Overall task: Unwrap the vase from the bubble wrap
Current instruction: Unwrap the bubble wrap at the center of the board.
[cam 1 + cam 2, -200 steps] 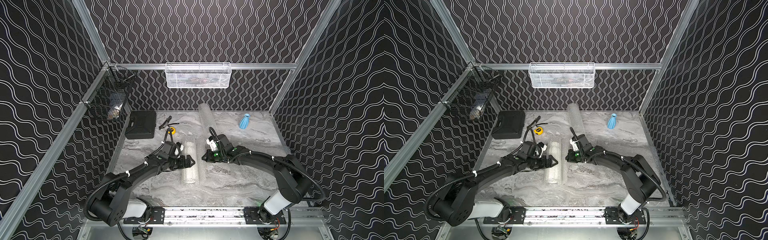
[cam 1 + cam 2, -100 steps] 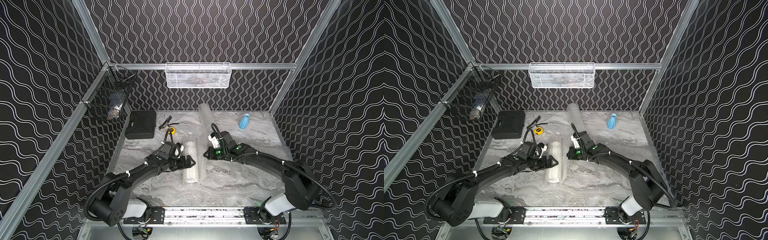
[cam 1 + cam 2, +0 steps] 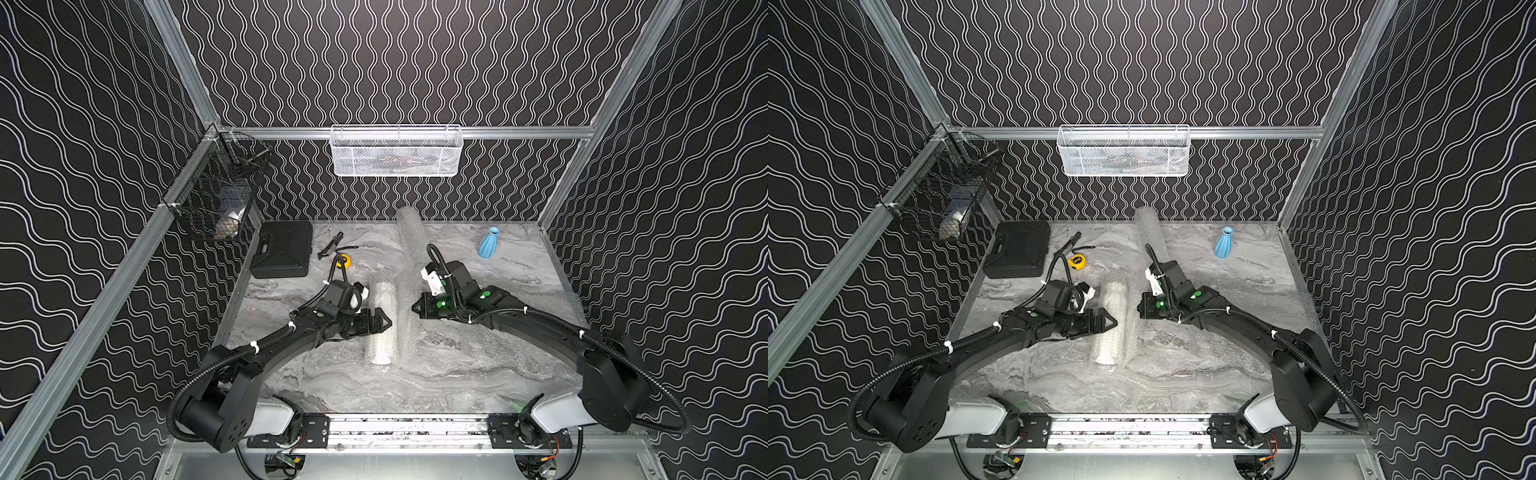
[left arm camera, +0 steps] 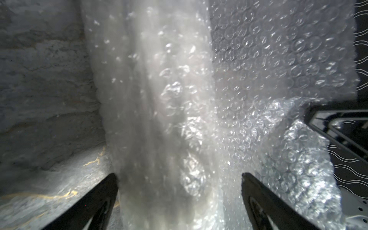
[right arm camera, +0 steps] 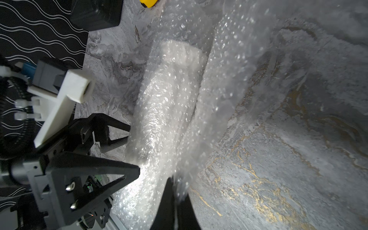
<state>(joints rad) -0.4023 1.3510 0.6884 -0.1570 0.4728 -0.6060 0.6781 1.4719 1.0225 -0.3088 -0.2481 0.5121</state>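
A roll of bubble wrap (image 3: 380,328) (image 3: 1111,324) lies mid-table, and whatever is inside it is hidden. A loose flap (image 3: 409,316) of the wrap rises along the roll's right side. My left gripper (image 3: 386,322) (image 4: 178,175) is open and turned on its side, with the roll (image 4: 159,119) between its fingers. My right gripper (image 3: 414,307) (image 5: 176,182) is shut on the edge of the flap (image 5: 215,89), just right of the roll. A bare blue vase (image 3: 488,243) (image 3: 1224,243) stands upright at the back right.
Another bubble wrap roll (image 3: 409,228) lies at the back centre, and a flat sheet (image 3: 540,297) lies under my right arm. A black case (image 3: 282,249), a yellow tape measure (image 3: 345,261) and a dark tool (image 3: 330,245) sit back left. Wire baskets (image 3: 395,151) (image 3: 220,199) hang on the walls.
My right arm has shifted a little toward the back right, still pinching the flap. The left gripper and the roll have hardly moved.
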